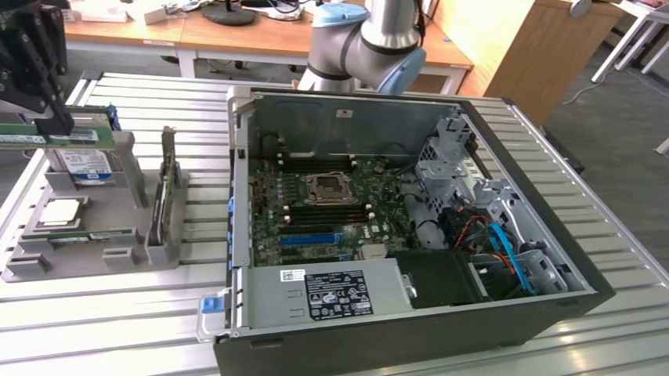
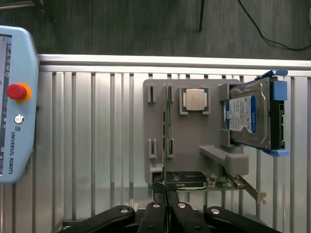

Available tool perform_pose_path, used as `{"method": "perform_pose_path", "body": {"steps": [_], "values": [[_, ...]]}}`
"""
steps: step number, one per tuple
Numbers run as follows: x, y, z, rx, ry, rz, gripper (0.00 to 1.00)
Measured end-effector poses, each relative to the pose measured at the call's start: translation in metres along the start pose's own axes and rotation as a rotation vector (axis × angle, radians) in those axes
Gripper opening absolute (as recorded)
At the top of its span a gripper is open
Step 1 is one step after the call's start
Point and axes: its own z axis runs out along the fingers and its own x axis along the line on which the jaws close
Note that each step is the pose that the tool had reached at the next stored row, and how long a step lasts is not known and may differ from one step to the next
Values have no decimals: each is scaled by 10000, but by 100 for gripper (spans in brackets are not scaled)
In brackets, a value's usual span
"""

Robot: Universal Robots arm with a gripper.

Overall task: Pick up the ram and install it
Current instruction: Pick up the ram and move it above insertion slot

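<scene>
Table (image 1: 627, 258): slatted metal top. Bare slats run along the edge on the exterior view's right and across the front corners.
Computer case (image 1: 418, 345): big one, side off, filling the table's middle. Its walls stand all round the motherboard (image 1: 324, 207), so the only way in is from above.
Power supply (image 1: 329, 290): crowds the case's near edge, with cables and a drive cage packed into the corner beside it.
Arm (image 1: 366, 39): its joints rise at the table's far edge, behind the case.
Teach pendant (image 2: 14, 97): at a table edge, well apart from the tray.
Tray (image 1: 94, 262): grey holder just beside the case, on the exterior view's left.
Hard drive (image 2: 250, 116): propped tilted at the tray's far end.
Expansion card (image 1: 164, 196): upright along the tray's edge nearest the case, a thin wall between the two.
Gripper (image 1: 55, 125): over the tray's far end, fingers pinched tight on the ram.
Ram (image 1: 86, 135): held level, poking out past the tray's outer edge, close by the hard drive.
Second stick (image 1: 94, 235): slotted near the tray's front edge.
CPU (image 1: 59, 211): in its pocket mid-tray.
</scene>
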Motion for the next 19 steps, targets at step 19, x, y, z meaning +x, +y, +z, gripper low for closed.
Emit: {"method": "perform_pose_path", "body": {"steps": [19], "values": [[-5,-515,-7,0,0,0,12]]}}
